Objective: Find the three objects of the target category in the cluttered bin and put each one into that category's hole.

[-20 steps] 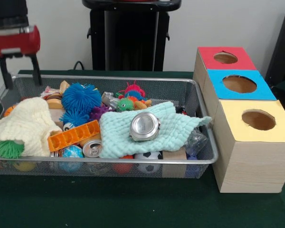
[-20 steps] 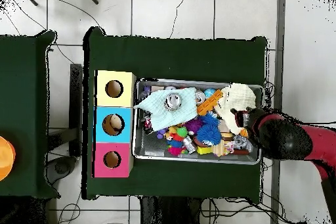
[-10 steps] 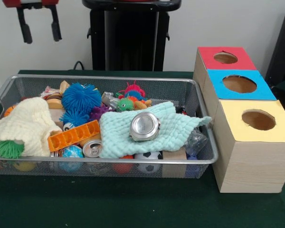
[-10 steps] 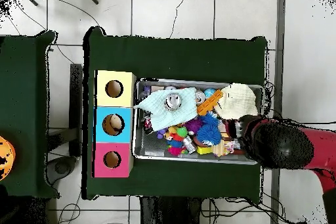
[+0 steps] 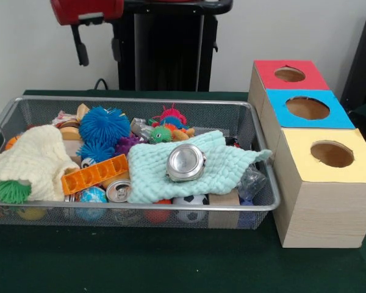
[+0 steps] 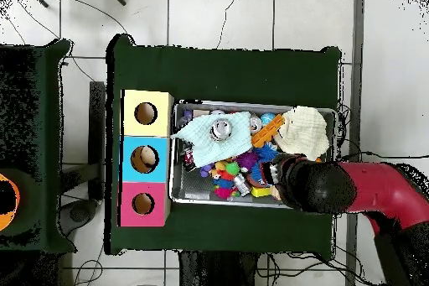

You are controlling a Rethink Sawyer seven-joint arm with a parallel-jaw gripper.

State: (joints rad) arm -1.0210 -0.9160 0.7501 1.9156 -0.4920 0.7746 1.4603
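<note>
1. A plain pale wall [image 5: 30,55] fills the upper part of the front view
2. The floor [image 6: 218,14] has large pale tiles with dark joints, and thin cables trail across it
3. A dark green cloth covers the table [image 5: 171,262]
4. A second green-covered table [image 6: 29,132] stands at the overhead view's left edge

At the upper left of the front view the gripper [image 5: 98,47] shows as a glossy red block with a small pale grey plate on its underside and two slim black fingers [image 5: 82,51] with squared tips below it. In the overhead view the arm [image 6: 381,195] is a thick red tube at the lower right of the frame, ending in a rounded black housing [image 6: 318,187] with a speckled look.
</note>
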